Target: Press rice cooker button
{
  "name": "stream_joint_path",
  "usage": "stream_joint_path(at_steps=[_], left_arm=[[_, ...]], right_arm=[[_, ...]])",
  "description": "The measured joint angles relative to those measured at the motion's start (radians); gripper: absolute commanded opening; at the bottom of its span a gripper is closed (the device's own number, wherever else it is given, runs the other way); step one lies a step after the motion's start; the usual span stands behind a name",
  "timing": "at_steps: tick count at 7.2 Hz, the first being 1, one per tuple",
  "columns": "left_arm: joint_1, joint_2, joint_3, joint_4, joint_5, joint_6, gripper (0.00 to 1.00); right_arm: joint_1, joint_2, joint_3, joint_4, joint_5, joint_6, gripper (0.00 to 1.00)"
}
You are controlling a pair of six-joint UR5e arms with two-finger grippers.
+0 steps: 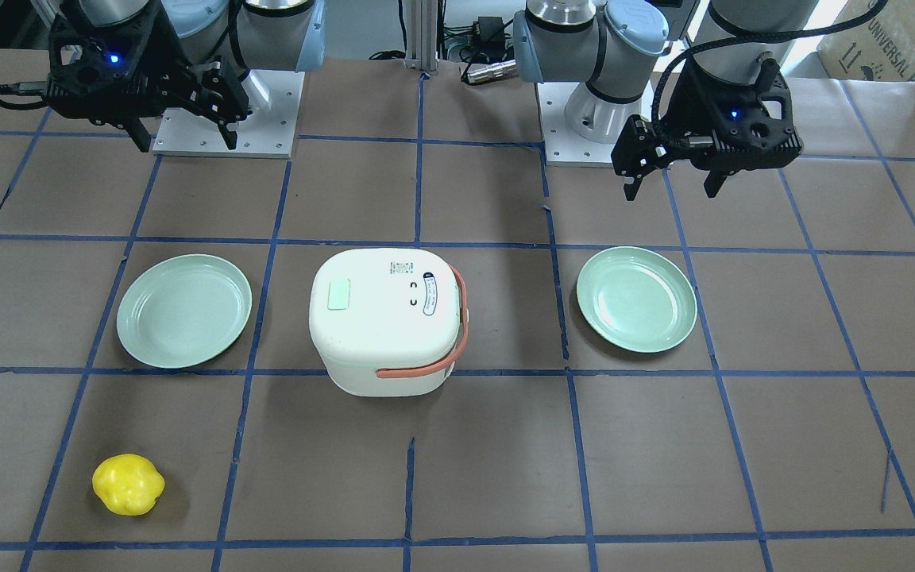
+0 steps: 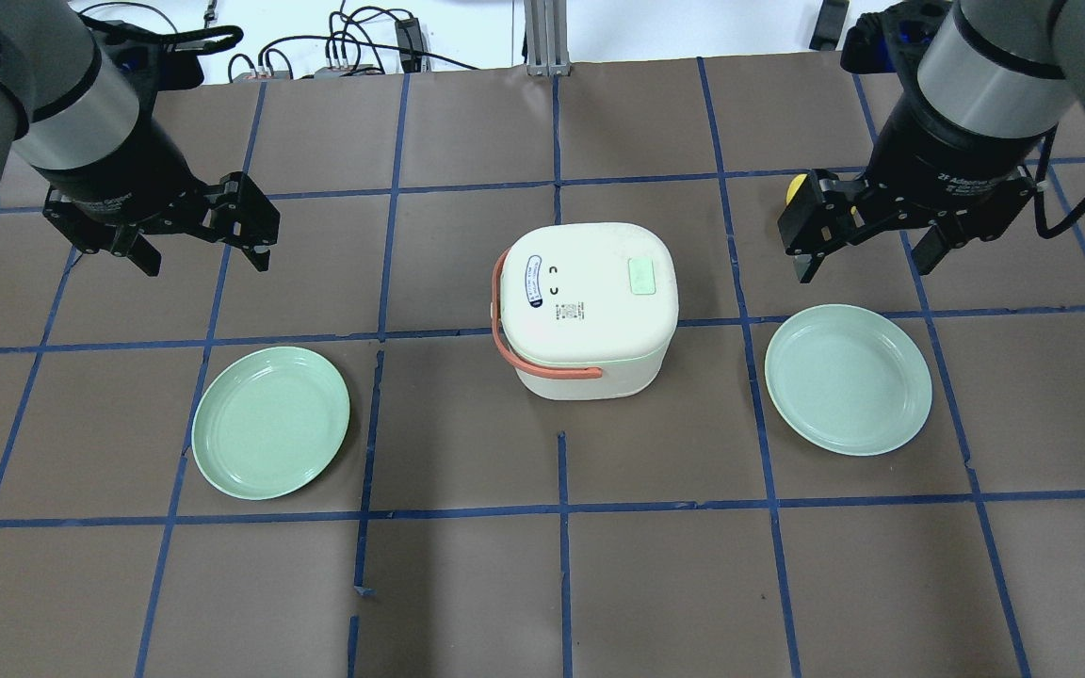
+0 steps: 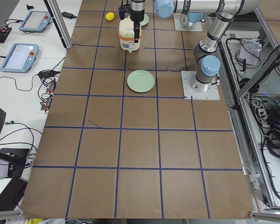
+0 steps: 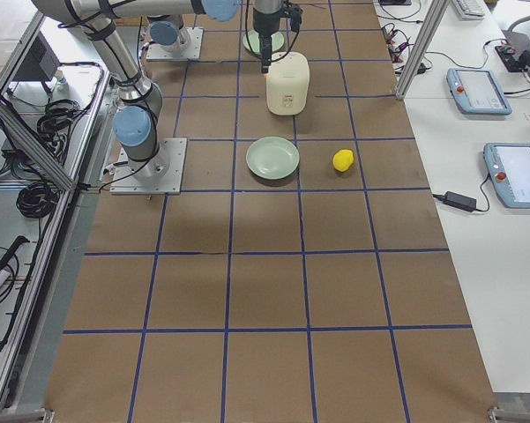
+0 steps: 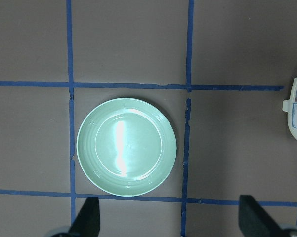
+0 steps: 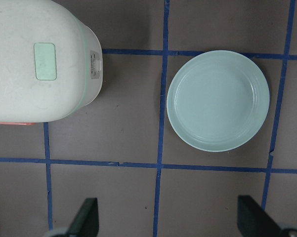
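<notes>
Front-facing view, centre frame: rice cooker (image 1: 382, 322) stands with its lid shut on the table (image 1: 489, 477). Its salmon handle (image 1: 461, 318) is folded down around the right and lower sides. The mint button (image 1: 339, 295) is on the left part of the lid. Plate A (image 1: 183, 311) lies left of the cooker and plate B (image 1: 636, 299) right of it, both apart from it. A yellow lumpy object (image 1: 128, 484) sits at lower left, in full view. The right gripper (image 1: 186, 143) is at upper left and the left gripper (image 1: 672, 189) at upper right. Both have their jaws spread, hold nothing and touch nothing.

Overhead view: the layout is mirrored, with the button toward the right of the lid. The yellow object shows only as a sliver behind the right gripper at upper right. Both grippers are spread and empty, each well off to one side of the cooker.

Exterior left view: the cooker is small at top centre. The near arm's gripper overlaps it in the frame, so contact cannot be judged here. Plate B lies below it.

Exterior right view: the cooker is at top centre with plate A below. The yellow object lies near plate A, to its right, apart from it.

Left wrist view: plate B is at centre and only the cooker's edge shows at the right margin, with no button in view. Jaw tips sit at the bottom corners, wide apart, with nothing between.

Right wrist view: the cooker is at upper left with the whole button in view. Plate A is at right. Jaw tips are wide apart and empty.
</notes>
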Motion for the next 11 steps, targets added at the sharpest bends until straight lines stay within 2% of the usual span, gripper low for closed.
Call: stream_joint_path(at_steps=[6, 7, 8, 9, 10, 11], left_arm=[[0.000, 0.000, 0.000, 0.000, 0.000, 0.000, 1.00], [0.000, 0.000, 0.000, 0.000, 0.000, 0.000, 1.00], [0.000, 0.000, 0.000, -0.001, 0.000, 0.000, 1.00], [0.000, 0.000, 0.000, -0.001, 0.000, 0.000, 1.00], [0.000, 0.000, 0.000, 0.000, 0.000, 0.000, 1.00], [0.000, 0.000, 0.000, 0.000, 0.000, 0.000, 1.00]], right_arm=[[0.000, -0.008, -0.004, 0.003, 0.003, 0.002, 1.00], [0.000, -0.012, -0.003, 0.003, 0.001, 0.000, 0.97], [0.000, -0.014, -0.001, 0.004, 0.001, -0.001, 0.47], [0.000, -0.015, 0.002, 0.004, 0.005, 0.002, 0.14], [0.000, -0.016, 0.006, 0.002, 0.012, 0.008, 0.13], [0.000, -0.016, 0.010, -0.004, 0.016, 0.010, 0.08]])
